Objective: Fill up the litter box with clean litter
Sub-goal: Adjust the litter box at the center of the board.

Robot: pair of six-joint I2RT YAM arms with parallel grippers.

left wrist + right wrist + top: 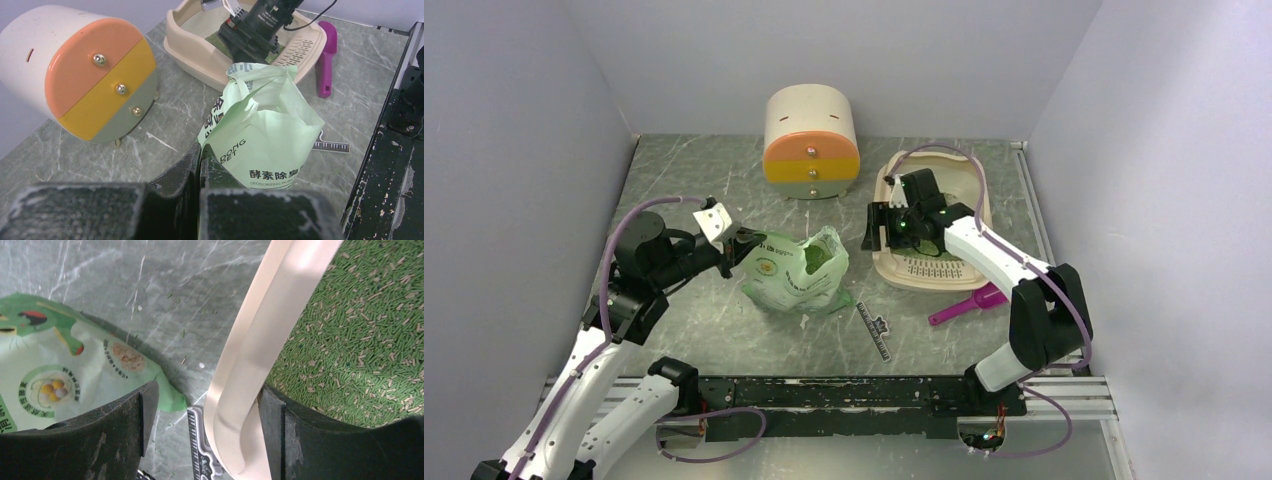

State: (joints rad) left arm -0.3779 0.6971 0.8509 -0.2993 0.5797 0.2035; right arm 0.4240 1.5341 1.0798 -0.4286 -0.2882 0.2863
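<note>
The beige litter box (976, 192) lies at the right of the table, with clean litter (360, 330), green granules, spread over its floor. My right gripper (886, 232) stands open astride the box's left rim (260, 340). One finger is inside against the wall; the other is outside, with a gap to the rim. My left gripper (200, 155) is shut on the edge of the green printed bag (265, 135), which stands open-topped at mid-table (799, 270).
A round beige-and-orange drawer unit (812, 140) stands at the back. A magenta scoop (969, 303) lies just in front of the box. A black ruler-like strip (874, 332) lies between the bag and the scoop. Walls close in on three sides.
</note>
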